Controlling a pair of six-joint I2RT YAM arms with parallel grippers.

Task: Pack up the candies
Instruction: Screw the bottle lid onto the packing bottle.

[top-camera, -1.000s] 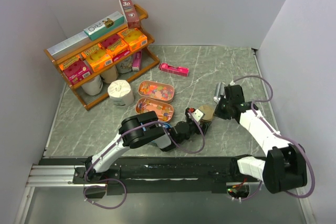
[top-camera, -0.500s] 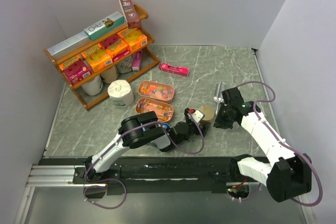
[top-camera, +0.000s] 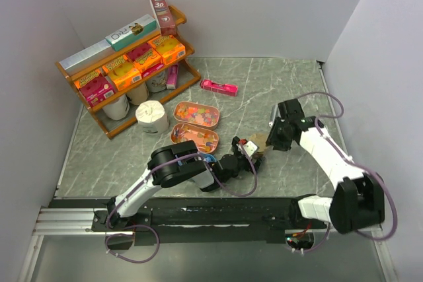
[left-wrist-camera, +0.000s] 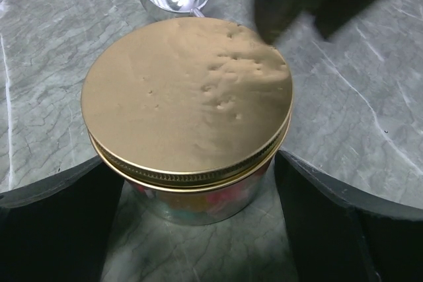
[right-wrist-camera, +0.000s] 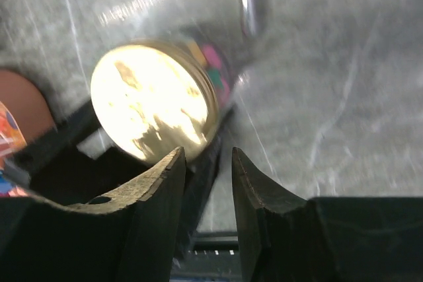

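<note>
left gripper (left-wrist-camera: 195,173) apart astride gold-lidded glass jar (left-wrist-camera: 187,97) of candies (left-wrist-camera: 198,204), we think for steadying; right gripper (right-wrist-camera: 207,156) half-apart, empty.

The worktop (top-camera: 264,84) is coloured grey, with thin pale lines like marble. The jar (left-wrist-camera: 162,206) is made of clear glass, and its lid (left-wrist-camera: 186,94) is shiny gold. Pink, green and yellow candies (left-wrist-camera: 215,199) are seen through the glass. Left of the jar, two orange trays (top-camera: 174,111) are filled with many mixed colours. Behind the jar, a bright pink box (top-camera: 219,86) is seen.
</note>
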